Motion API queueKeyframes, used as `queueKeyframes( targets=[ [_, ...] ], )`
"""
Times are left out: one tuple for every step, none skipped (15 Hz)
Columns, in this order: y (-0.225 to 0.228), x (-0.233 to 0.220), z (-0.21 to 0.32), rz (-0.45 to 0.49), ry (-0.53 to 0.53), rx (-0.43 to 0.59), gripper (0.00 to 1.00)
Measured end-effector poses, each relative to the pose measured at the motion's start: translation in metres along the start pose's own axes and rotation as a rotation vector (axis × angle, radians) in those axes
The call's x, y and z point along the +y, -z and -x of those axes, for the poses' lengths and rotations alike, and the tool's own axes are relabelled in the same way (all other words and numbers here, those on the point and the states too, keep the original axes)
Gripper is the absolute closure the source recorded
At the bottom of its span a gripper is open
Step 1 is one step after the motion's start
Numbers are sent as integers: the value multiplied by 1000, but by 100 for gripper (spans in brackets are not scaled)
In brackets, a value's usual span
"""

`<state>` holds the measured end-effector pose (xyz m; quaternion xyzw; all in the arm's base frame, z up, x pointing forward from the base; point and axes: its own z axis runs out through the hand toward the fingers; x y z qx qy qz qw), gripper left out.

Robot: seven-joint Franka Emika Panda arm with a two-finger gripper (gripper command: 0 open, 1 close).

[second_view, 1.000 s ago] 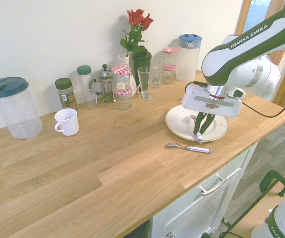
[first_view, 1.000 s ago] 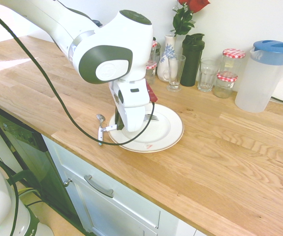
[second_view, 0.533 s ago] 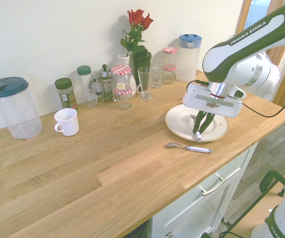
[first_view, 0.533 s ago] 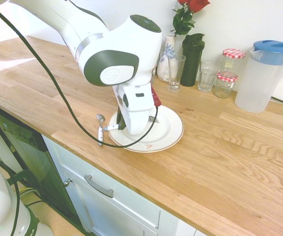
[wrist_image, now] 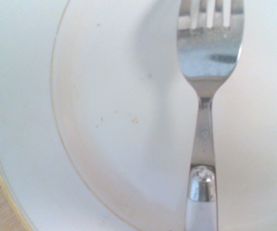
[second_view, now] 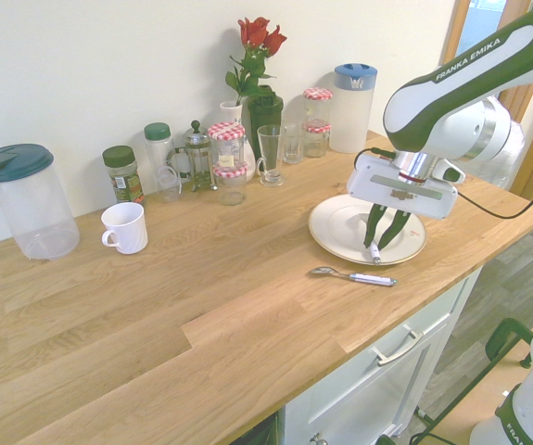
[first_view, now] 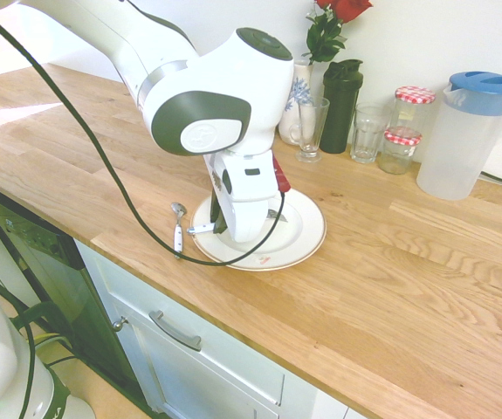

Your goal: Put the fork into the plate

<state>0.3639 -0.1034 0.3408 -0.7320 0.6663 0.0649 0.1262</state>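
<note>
The white plate (first_view: 301,234) with its thin rim line sits near the counter's front edge. The silver fork (first_view: 200,229) lies across it, handle end over the near-left rim. Its tines (wrist_image: 210,19) rest on the plate's (wrist_image: 104,120) inner face. My gripper (second_view: 377,243) stands low over the plate (second_view: 340,222), straddling the fork's handle (second_view: 374,252). Its two dark fingers (second_view: 398,227) show slightly parted, so it is open a little. In the first exterior view the white hand hides the fingertips.
A spoon (second_view: 351,275) lies on the wood just outside the plate's rim, toward the counter edge. Along the back wall stand a glass (first_view: 312,129), jars (first_view: 401,148), a dark bottle (first_view: 340,106), a vase of roses (first_view: 299,100) and a blue-lidded jug (first_view: 467,135). A white mug (second_view: 124,227) sits far off.
The gripper carried the fork a little further over the plate. Its fingers, pressed together before, now show a gap.
</note>
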Motion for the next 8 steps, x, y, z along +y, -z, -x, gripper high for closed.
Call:
queueKeyframes(
  targets=[
    [1,0,-1,-2,-2,0,0],
    [3,0,-2,-4,-6,1,0],
    [5,1,-5,-8,-13,1,0],
    [9,3,-8,-18,-22,4,0],
    [15,4,-10,-33,-29,9,0],
    [21,4,-12,-50,-32,16,0],
    [28,4,-12,-73,-31,26,0],
    [34,4,-10,-92,-28,33,0]
  ],
)
